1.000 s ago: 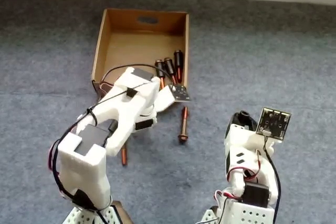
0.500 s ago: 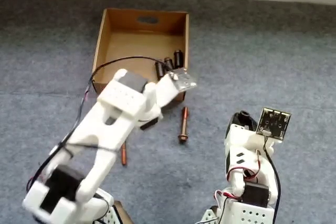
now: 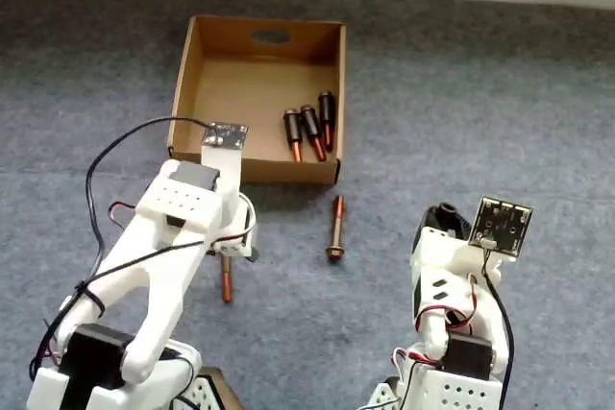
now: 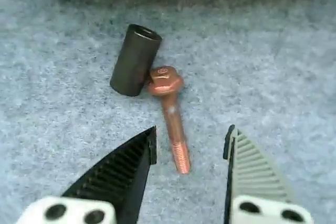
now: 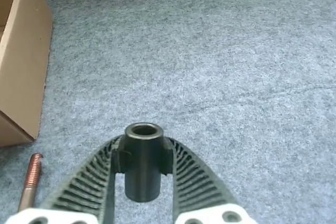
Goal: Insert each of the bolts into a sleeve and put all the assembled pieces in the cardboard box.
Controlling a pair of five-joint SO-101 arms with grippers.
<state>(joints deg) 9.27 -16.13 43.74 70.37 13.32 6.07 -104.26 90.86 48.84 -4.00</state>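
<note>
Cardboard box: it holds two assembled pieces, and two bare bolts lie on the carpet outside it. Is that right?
No. The high view shows three assembled pieces in the cardboard box, not two. The rest holds: two bare bolts, one and another, lie on the carpet outside it.

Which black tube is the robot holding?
The sleeve clamped in the right gripper. The other sleeve lies loose on the carpet beside a bolt, just ahead of the open left gripper.
</note>
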